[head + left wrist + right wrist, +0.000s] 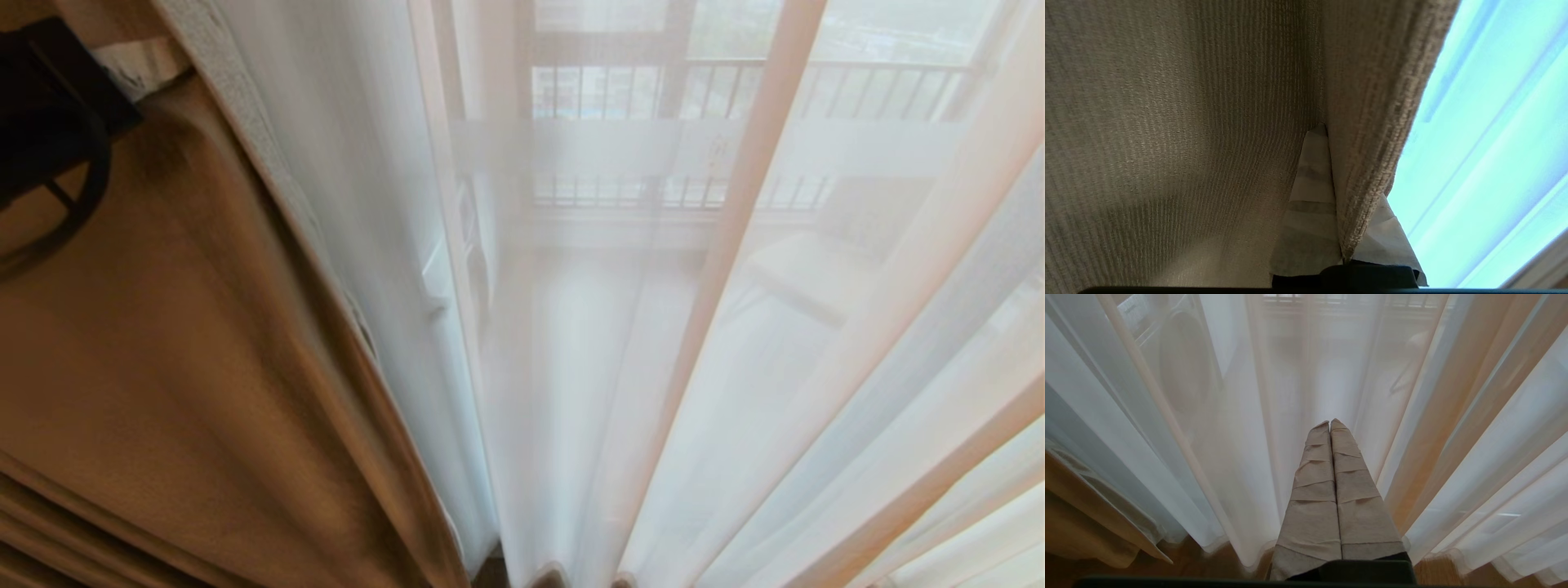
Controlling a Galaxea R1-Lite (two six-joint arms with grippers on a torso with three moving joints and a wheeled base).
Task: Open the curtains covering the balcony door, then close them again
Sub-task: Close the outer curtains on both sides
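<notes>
My left jaws [1337,249] are closed on the edge of the thick greyish-beige woven curtain [163,367], gathered at the left. The thin white sheer [653,367] hangs over the balcony door [604,90]. My right jaws [1330,426] are closed and empty. I judge the opening half done; closing remains.

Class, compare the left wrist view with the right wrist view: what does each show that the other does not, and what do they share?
Only the left wrist view shows the left gripper shut on the edge of the thick curtain.

Only the right wrist view shows the right gripper shut on nothing, pointing at the hanging sheers, with the balcony floor faintly visible through them.

Both show wrapped fingers and pale sheer fabric.
</notes>
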